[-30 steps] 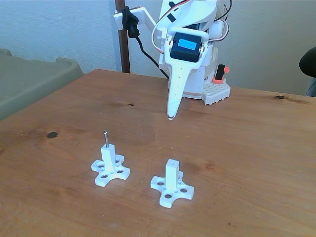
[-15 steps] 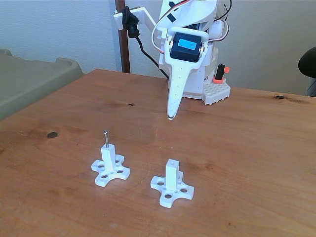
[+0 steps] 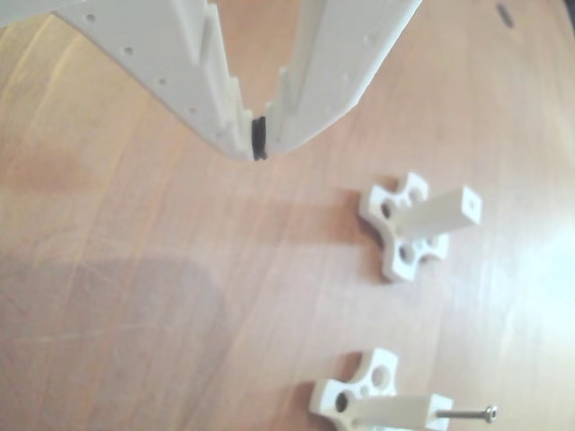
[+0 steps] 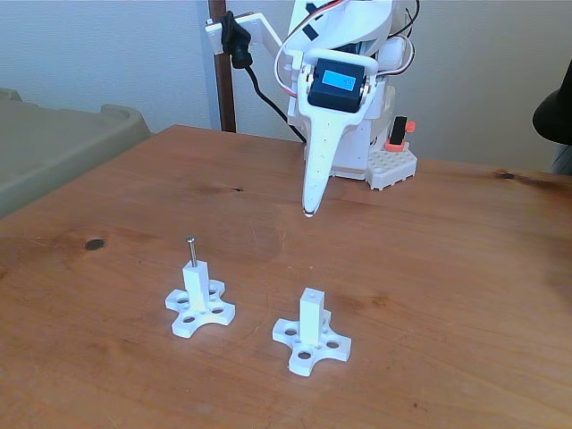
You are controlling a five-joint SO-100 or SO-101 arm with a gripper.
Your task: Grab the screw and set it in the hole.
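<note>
Near edge of the wooden table (image 4: 465, 268), fixed view: two white cross-base posts side by side, a little apart. Right post (image 4: 311, 315) is nearest, its tip hole (image 4: 311, 292) open, nothing in it. Left post (image 4: 196, 284) sits slightly farther back with the screw (image 4: 190, 250) standing upright in its tip, head up, shank partly exposed above the post. In the other view the posts appear tipped sideways: post with the bare hole (image 3: 470, 206) upper right, screw (image 3: 467, 414) poking out of the other post (image 3: 395, 409) at the bottom right. Farther back, mid-table, the gripper (image 4: 308, 213) points down at a slant, tips hovering above the wood, well apart from both posts and behind them, roughly between the two in left-right. Jaws closed, tips meeting on a small black pad (image 3: 259, 137), no object between them. White arm rises from the gripper to a blue-faced servo (image 4: 339, 83) and leans back to its base (image 4: 384, 165) at the far edge. Dark knot (image 4: 94, 243) in the wood at left, grey-green bin (image 4: 54, 143) far left beyond the table.
</note>
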